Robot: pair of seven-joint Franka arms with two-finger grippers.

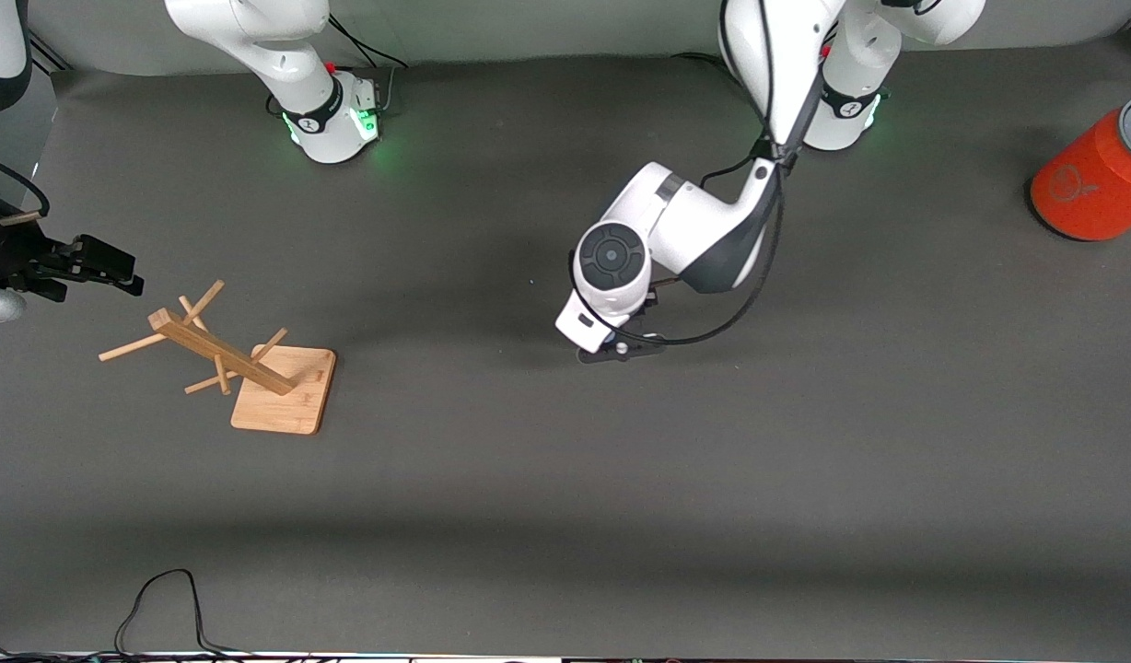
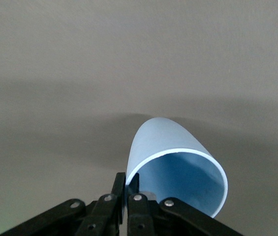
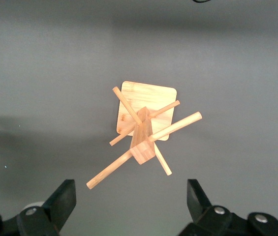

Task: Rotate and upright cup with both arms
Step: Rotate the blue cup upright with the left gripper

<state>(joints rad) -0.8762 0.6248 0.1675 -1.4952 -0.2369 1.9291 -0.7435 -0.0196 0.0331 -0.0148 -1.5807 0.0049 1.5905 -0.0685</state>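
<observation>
The pale-blue cup (image 2: 170, 147) shows only in the left wrist view, upright with its open mouth toward the camera. My left gripper (image 2: 128, 181) is shut on the cup's rim, one finger inside the wall and one outside. In the front view this gripper (image 1: 621, 351) is low over the middle of the table, and the arm's wrist hides the cup. My right gripper (image 1: 114, 272) is open and empty in the air at the right arm's end of the table, by the wooden rack (image 1: 252, 368). Its wrist view shows the open gripper (image 3: 131, 196) above the rack (image 3: 143, 132).
A large orange cylinder with a grey top (image 1: 1095, 184) stands at the left arm's end of the table. A black cable (image 1: 160, 599) loops along the table edge nearest the front camera.
</observation>
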